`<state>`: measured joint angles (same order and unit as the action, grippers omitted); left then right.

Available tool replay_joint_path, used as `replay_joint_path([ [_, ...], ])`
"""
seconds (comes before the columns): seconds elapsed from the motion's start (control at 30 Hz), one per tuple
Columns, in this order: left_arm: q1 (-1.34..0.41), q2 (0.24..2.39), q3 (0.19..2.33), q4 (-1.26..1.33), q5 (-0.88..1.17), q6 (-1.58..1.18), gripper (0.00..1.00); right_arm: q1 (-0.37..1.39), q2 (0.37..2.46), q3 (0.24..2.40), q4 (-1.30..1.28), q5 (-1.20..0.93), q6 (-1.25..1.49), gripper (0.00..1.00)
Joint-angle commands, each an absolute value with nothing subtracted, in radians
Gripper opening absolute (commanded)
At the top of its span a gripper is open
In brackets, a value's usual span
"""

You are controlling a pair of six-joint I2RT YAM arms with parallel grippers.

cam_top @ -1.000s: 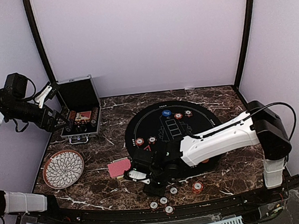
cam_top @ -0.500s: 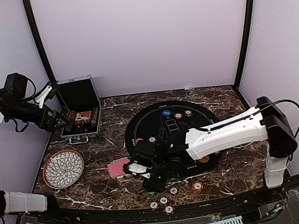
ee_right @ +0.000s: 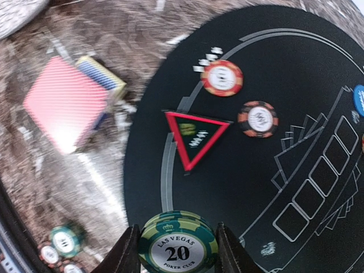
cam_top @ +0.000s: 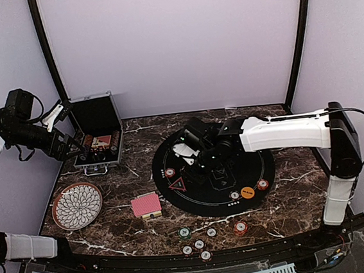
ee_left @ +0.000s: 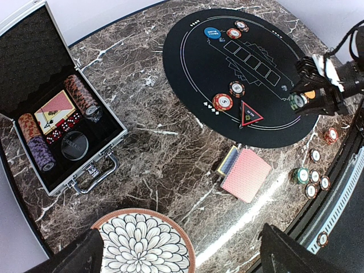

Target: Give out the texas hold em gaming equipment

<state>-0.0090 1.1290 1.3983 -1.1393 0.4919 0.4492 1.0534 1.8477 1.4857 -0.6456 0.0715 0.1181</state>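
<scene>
Chip grab looks solid: right gripper (ee_right: 177, 257) is clamped on a green 20 chip (ee_right: 178, 242) over the black mat's (cam_top: 262, 167) left part. Left gripper (cam_top: 75, 149) hangs with jaws wide apart by the silver case (cam_top: 98, 161). Red-backed cards (cam_top: 146, 205) lie at the mat's 8 o'clock.

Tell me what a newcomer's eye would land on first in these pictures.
First, the round black poker mat in the middle of the marble table, with the right hand poised over its left part, gripping a green chip marked 20. Next, the open silver case at the table's far left, holding chip stacks and cards, and the red-backed card deck lying on the marble just off the mat's near-left edge.
</scene>
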Motion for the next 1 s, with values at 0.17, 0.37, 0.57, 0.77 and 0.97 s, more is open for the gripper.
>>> replay_joint_path([
  [0.17,-0.003,1.122,1.415,-1.151,0.514,0.454,0.99,0.945,1.977,1.494,-0.538,0.054,0.144,0.14],
  [0.37,-0.003,1.129,1.404,-1.145,0.514,0.456,0.99,0.933,2.058,1.514,-0.511,0.038,0.146,0.12],
  [0.57,-0.003,1.136,1.392,-1.13,0.517,0.456,0.99,0.929,2.092,1.507,-0.481,0.042,0.156,0.13],
  [0.77,-0.003,1.153,1.389,-1.122,0.519,0.45,0.99,0.927,2.117,1.499,-0.449,0.045,0.163,0.14],
  [0.97,-0.003,1.155,1.388,-1.122,0.511,0.449,0.99,0.927,2.143,1.499,-0.426,0.033,0.168,0.16],
])
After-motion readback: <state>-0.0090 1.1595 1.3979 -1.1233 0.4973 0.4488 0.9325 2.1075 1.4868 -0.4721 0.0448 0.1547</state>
